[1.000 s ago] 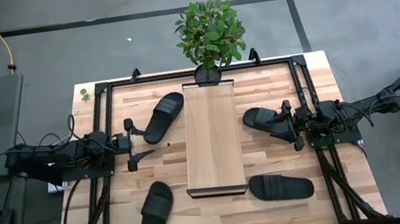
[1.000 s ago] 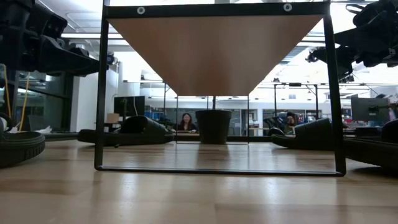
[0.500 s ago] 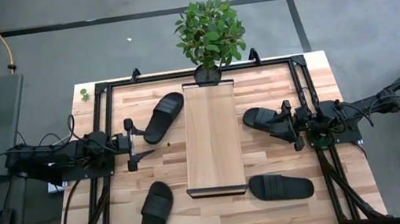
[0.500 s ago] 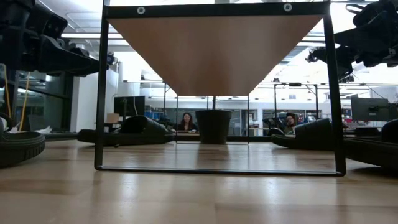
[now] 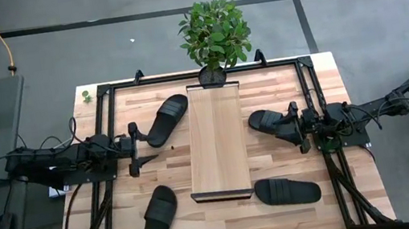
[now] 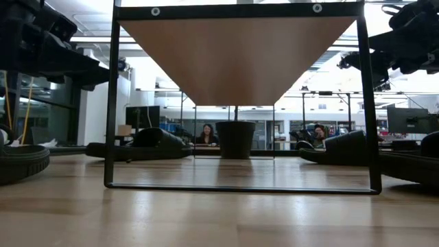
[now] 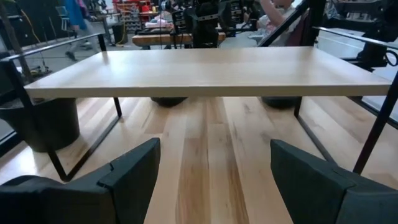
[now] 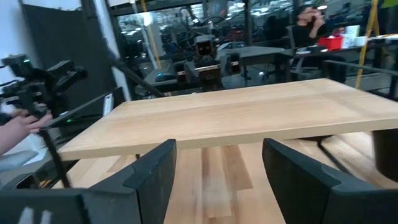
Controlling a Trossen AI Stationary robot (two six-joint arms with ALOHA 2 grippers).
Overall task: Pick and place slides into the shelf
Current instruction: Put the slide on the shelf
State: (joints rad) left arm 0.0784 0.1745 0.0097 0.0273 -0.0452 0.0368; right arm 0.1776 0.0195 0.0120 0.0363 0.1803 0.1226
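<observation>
The left gripper, a dark two-finger unit, stands open and empty at the left side of the butcher-block wooden tabletop, facing the long light-wood shelf with dark metal end frames at table centre. Just beside it, on its far right, lies a matte black open-toe slide sandal, long axis diagonal, one end pointing to the far right. A second black slide lies at the near left, well apart from this gripper, also diagonal. The right gripper is likewise open and empty at the right side, facing the shelf; a third black slide lies touching or just beside it, long axis running left to right. The fourth black slide lies near right, near the shelf's near end, long axis left to right. The shelf top carries no slides. A potted green leafy plant stands at the shelf's far end.
</observation>
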